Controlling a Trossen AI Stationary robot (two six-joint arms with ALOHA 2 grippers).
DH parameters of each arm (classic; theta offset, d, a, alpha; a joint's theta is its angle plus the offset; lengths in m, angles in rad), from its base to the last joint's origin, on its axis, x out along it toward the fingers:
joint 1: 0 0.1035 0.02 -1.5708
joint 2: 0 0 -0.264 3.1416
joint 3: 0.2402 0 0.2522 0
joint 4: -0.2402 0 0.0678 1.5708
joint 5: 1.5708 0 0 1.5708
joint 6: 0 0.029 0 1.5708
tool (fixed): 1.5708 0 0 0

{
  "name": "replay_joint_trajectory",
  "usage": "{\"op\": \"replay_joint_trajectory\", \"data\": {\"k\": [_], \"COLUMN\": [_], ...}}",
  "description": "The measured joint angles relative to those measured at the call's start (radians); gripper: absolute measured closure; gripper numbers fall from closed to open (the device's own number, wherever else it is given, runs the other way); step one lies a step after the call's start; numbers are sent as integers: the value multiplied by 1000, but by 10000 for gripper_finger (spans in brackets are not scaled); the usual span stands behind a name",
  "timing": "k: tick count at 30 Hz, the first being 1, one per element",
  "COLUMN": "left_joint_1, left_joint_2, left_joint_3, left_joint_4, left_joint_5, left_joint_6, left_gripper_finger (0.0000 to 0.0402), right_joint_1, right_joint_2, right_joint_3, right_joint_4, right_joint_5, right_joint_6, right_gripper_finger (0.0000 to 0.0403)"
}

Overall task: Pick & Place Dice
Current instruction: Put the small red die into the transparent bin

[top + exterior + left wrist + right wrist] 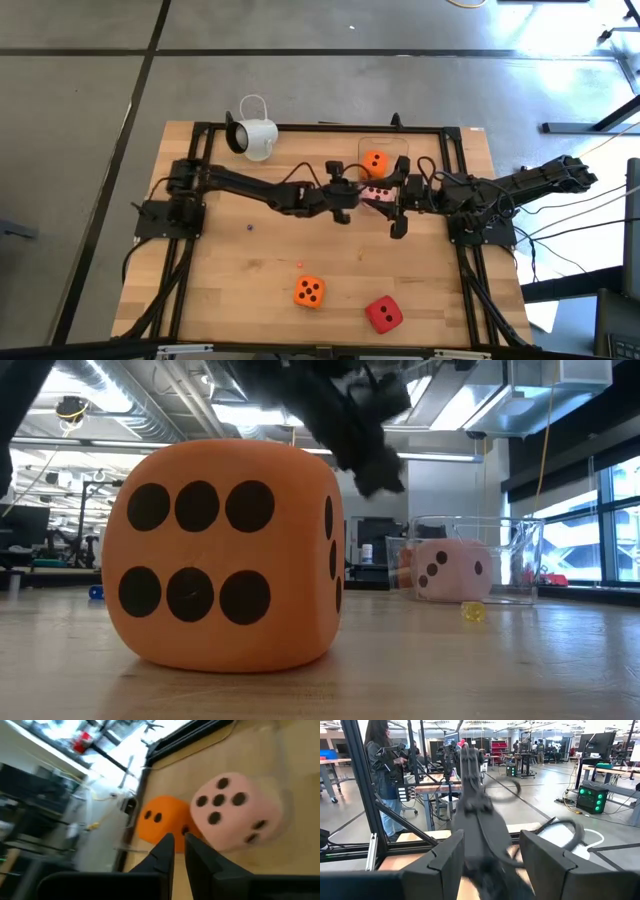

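A clear box (385, 150) stands at the table's far middle. Inside it, an orange die (374, 162) and a pale pink die (450, 570) rest on the floor of the box, side by side. My left gripper (179, 842) is shut and empty, lifted just short of the pink die (235, 812) and the orange die (160, 817); it reaches in from the left (345, 200). My right gripper (490, 855) hangs open and empty just right of the box (398, 208). A second orange die (309, 291) and a red die (383, 314) sit on the near table.
A white mug lies at the far left of the wooden table (230, 260). A small yellow ball (472, 612) lies in front of the box. People stand in the room beyond the table (382, 765).
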Motion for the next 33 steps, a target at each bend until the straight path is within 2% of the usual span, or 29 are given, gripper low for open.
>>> {"op": "replay_joint_trajectory", "data": {"k": [4, 8, 13, 17, 24, 28, 33], "left_joint_1": [-6, 8, 56, 93, 151, 179, 223], "left_joint_2": [-87, -152, -178, -178, -178, -178, -178], "left_joint_3": [1, 1, 2, -1, -66, -125, -165], "left_joint_4": [-120, -243, -370, -462, -506, -485, -443], "left_joint_5": [66, 116, 219, 267, 395, 494, 570], "left_joint_6": [-117, -213, -324, -386, -430, -451, -473], "left_gripper_finger": [358, 328, 282, 261, 255, 258, 255], "right_joint_1": [0, -1, -1, -1, -1, -1, -1], "right_joint_2": [0, 0, 0, 0, 0, 0, 0], "right_joint_3": [0, 0, 0, 0, 0, 0, 0], "right_joint_4": [0, -3, -2, -1, -1, -1, -1], "right_joint_5": [0, 4, 4, 4, 3, 3, 3], "right_joint_6": [-7, -7, -7, -7, -1, 8, 8], "right_gripper_finger": [213, 213, 213, 213, 213, 213, 213]}}
